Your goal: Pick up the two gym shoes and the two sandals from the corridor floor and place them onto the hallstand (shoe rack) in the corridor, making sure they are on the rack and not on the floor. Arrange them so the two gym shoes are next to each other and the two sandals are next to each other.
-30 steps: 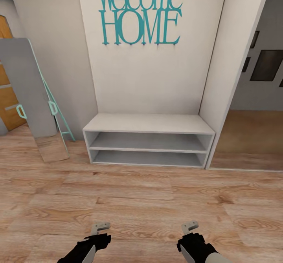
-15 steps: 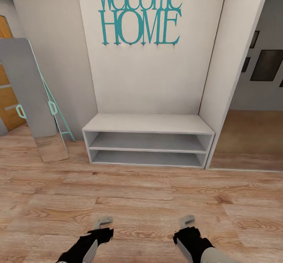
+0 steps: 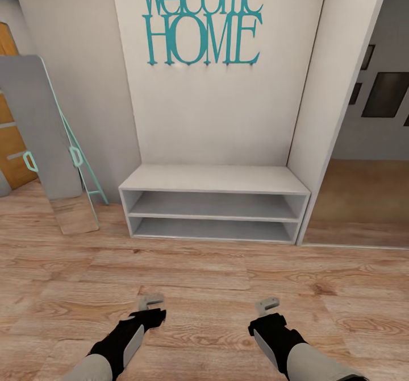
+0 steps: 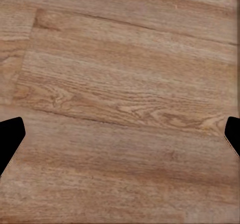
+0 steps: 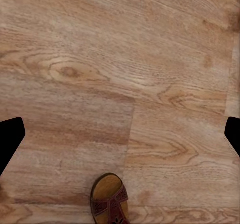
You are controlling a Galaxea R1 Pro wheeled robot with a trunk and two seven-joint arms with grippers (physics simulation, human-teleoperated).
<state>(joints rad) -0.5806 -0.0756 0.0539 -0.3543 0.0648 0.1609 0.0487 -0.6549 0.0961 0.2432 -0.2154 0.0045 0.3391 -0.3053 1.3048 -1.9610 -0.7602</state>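
My two claws, left claw (image 3: 151, 300) and right claw (image 3: 267, 305), both spread and empty above the floor (image 3: 204, 278), one shoe rack (image 3: 215, 203) ahead with two bare shelves, one sandal (image 5: 109, 200) on the floor in my right wrist view, plain planks in the left.

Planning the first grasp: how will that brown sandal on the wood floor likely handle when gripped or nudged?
The sandal lies flat on the corridor floor, sole down, so it probably slides rather than rolls or tips. Its slim build and open straps suggest it is light. The straps may flex under a pinch; the tan insole edge looks firmer. The rest of it is cut off in the right wrist view.
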